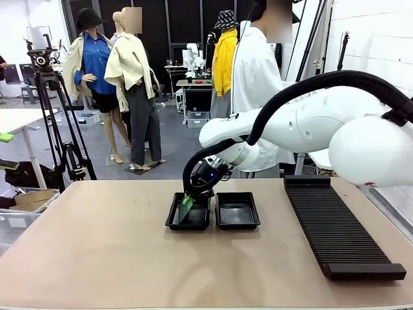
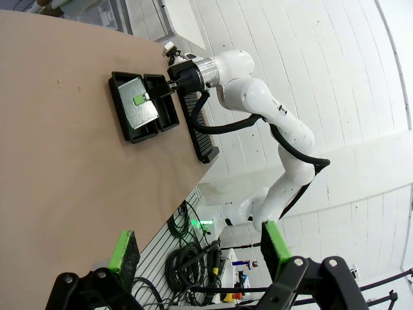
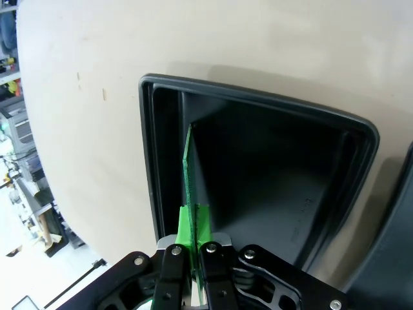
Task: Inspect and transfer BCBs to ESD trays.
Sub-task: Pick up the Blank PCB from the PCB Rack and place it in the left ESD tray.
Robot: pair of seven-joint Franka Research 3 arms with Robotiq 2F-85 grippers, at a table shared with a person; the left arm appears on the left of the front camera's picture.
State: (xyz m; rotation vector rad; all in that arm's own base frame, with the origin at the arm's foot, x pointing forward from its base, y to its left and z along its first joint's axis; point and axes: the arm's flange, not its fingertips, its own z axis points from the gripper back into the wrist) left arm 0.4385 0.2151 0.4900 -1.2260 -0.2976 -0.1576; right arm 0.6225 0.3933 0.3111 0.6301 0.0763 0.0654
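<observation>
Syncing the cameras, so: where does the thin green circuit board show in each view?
Front view: thin flat green rectangular circuit board, centre, tilted.
Left wrist view: board upper left, face-on.
Right wrist view: board centre, edge-on, in the right pincer.
Shared landmark: the shallow black rectangular plastic tray under it.

Table (image 1: 90,245) is bare along its left and near edges: free passage. ESD trays (image 1: 237,210) sit mid-table toward the far edge; the right gripper (image 1: 192,197), clamped on a BCB (image 1: 186,210), blocks the left one. Ribbed rack (image 1: 335,226) occupies the right edge.
</observation>
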